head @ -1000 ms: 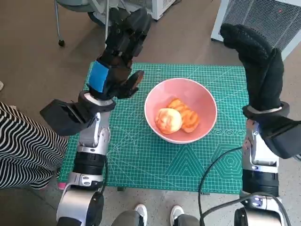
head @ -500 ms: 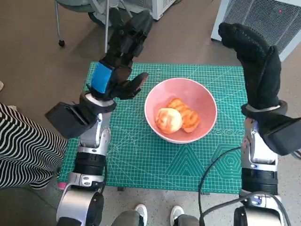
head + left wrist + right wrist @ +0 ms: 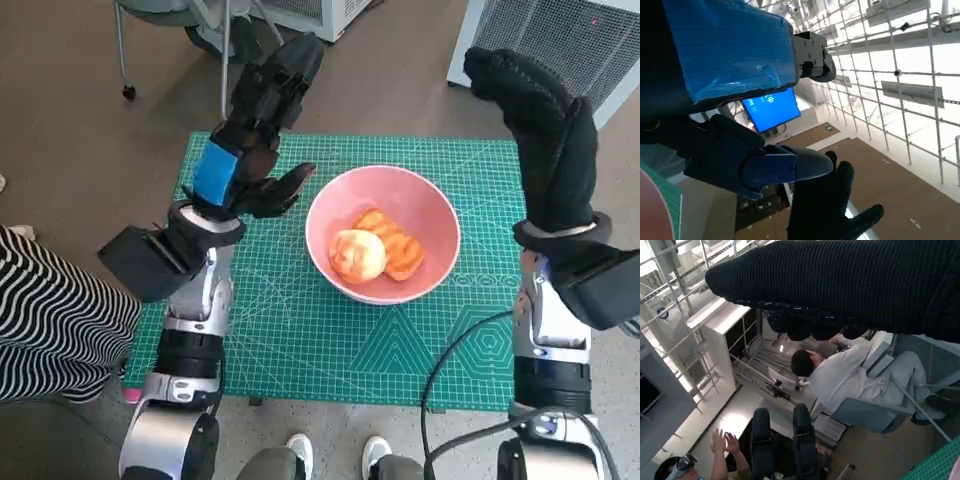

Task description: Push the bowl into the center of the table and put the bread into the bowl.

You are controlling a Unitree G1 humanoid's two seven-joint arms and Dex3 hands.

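Pink bowl (image 3: 383, 232) sits near the middle of the worktop (image 3: 300, 340) on its green cutting mat (image 3: 250, 300), holding two bread rolls (image 3: 378, 250) touching each other. Left robot hand (image 3: 250, 130) is raised over the far left corner, fingers spread, holding nothing. Right robot hand (image 3: 540, 130) is raised at the far right edge, empty (fingers extended together). Striped clothing of a person (image 3: 50, 310) adjoins the left edge; a seated person (image 3: 840, 375) shows in the right wrist view.

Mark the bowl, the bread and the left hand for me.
bowl (image 3: 438, 210): head view, bare inner wall on the right.
bread (image 3: 358, 254): head view, top of the paler piece.
left hand (image 3: 250, 140): head view, middle of the hand.
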